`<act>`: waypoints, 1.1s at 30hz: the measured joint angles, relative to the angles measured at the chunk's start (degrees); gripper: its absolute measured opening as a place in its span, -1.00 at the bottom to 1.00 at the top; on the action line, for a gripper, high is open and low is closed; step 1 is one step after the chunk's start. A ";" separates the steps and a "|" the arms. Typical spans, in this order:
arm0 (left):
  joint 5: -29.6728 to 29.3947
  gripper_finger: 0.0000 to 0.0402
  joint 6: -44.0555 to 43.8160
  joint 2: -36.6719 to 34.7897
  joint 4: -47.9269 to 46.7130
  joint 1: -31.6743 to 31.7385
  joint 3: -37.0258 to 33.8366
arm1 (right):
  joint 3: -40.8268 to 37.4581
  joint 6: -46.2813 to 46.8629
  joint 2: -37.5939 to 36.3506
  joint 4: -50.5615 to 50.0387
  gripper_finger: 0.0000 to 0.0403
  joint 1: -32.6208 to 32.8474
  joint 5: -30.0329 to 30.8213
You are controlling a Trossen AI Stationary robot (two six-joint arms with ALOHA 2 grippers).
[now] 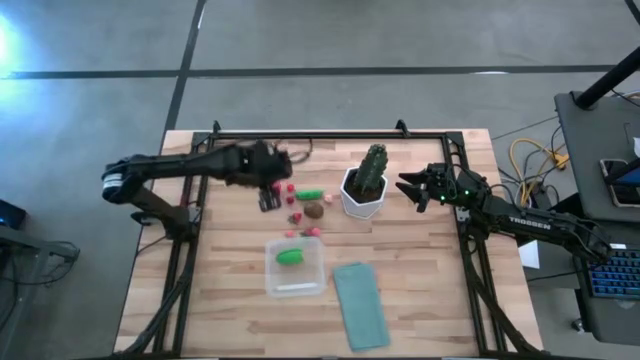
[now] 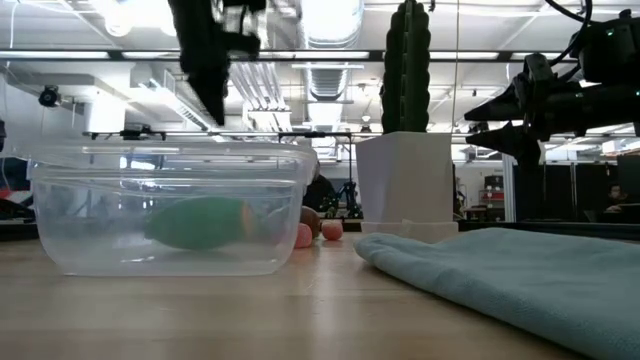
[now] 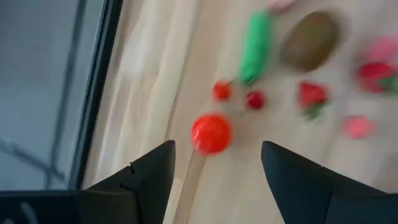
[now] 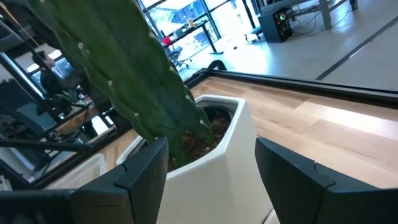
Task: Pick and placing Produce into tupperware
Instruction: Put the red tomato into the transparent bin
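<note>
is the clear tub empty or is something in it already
Not empty. One green piece lies inside the clear tub, seen from above and through its wall at table height. The other pieces are out on the table.

L gripper (image 1: 268, 200) jaws apart, pointing down; R gripper (image 1: 408, 187) jaws apart.

Two dark jointed arms with wedge-shaped black fingers (image 3: 146, 180); the right arm bears white lettering and green lights.

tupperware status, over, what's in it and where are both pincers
Left pincer open, hovering over red round piece. Right pincer open, waiting beside cactus pot. Tupperware holds one green piece. Nothing in the way.
</note>
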 joint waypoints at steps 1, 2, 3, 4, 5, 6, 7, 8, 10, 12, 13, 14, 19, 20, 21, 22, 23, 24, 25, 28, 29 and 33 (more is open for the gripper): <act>0.14 0.11 0.05 0.00 -0.04 1.44 -1.02 | 0.00 0.00 -0.01 0.00 0.16 0.00 0.00; 0.18 0.11 0.37 0.10 0.31 2.45 -1.95 | 0.00 0.00 0.00 -0.01 0.16 0.01 -0.01; 0.34 0.11 1.40 0.39 1.32 3.15 -2.82 | 0.00 0.00 0.00 -0.04 0.16 0.01 -0.01; 0.41 0.11 3.16 0.57 2.70 3.62 -3.77 | 0.00 0.00 -0.02 -0.04 0.16 0.00 0.00; 0.50 0.11 5.60 0.65 3.98 4.12 -4.83 | 0.00 0.00 -0.02 -0.04 0.16 0.02 -0.01; 0.67 0.11 8.36 0.67 5.23 4.51 -5.95 | 0.00 0.00 0.00 -0.03 0.16 0.01 -0.01; 1.07 0.11 11.00 0.82 6.98 4.69 -7.03 | 0.00 0.00 0.02 -0.01 0.16 0.00 -0.01; 1.93 0.11 13.65 1.08 9.25 4.85 -8.00 | 0.00 0.00 0.01 -0.01 0.16 0.02 -0.01; 3.75 0.11 17.89 1.74 11.49 5.29 -10.16 | 0.00 0.00 0.00 -0.01 0.16 0.01 0.00; 5.17 0.11 19.90 2.74 13.09 5.35 -11.97 | 0.00 0.00 0.00 0.00 0.16 0.00 -0.01; 5.38 0.11 20.56 3.22 14.53 5.44 -12.77 | 0.00 0.00 -0.02 -0.04 0.16 0.00 -0.01; 5.51 0.11 21.10 3.63 15.10 5.49 -13.60 | 0.00 0.00 -0.06 -0.04 0.16 0.02 -0.01; 5.24 0.11 22.45 5.28 16.26 6.28 -16.51 | 0.00 0.00 0.01 -0.02 0.16 0.01 0.00; 5.03 0.11 22.55 5.31 16.23 6.52 -16.64 | 0.00 0.00 -0.01 -0.02 0.16 0.00 -0.01; 4.94 0.11 22.55 5.32 16.60 6.58 -16.65 | 0.00 0.00 -0.02 -0.02 0.16 0.00 -0.01; 4.72 0.11 22.58 5.32 17.27 6.67 -16.65 | 0.00 0.00 -0.02 -0.01 0.16 0.02 -0.01; 3.86 0.11 22.77 5.30 17.90 6.70 -16.65 | 0.00 0.00 -0.02 -0.01 0.16 0.02 -0.01; 2.14 0.11 23.03 5.23 18.33 6.68 -16.55 | 0.00 0.00 0.00 -0.01 0.16 0.00 -0.01; 0.34 0.11 23.07 5.15 18.57 6.68 -16.23 | 0.00 0.00 -0.02 -0.02 0.16 0.00 -0.01; -3.22 0.11 22.91 5.04 19.80 6.51 -14.95 | 0.00 0.00 -0.02 -0.02 0.16 0.02 -0.01; -3.35 0.11 22.58 4.95 19.66 6.51 -14.80 | 0.00 0.00 -0.02 -0.01 0.16 0.01 -0.01; -4.56 0.11 14.89 4.73 19.33 6.51 -14.55 | 0.00 0.00 0.02 -0.01 0.16 0.00 -0.01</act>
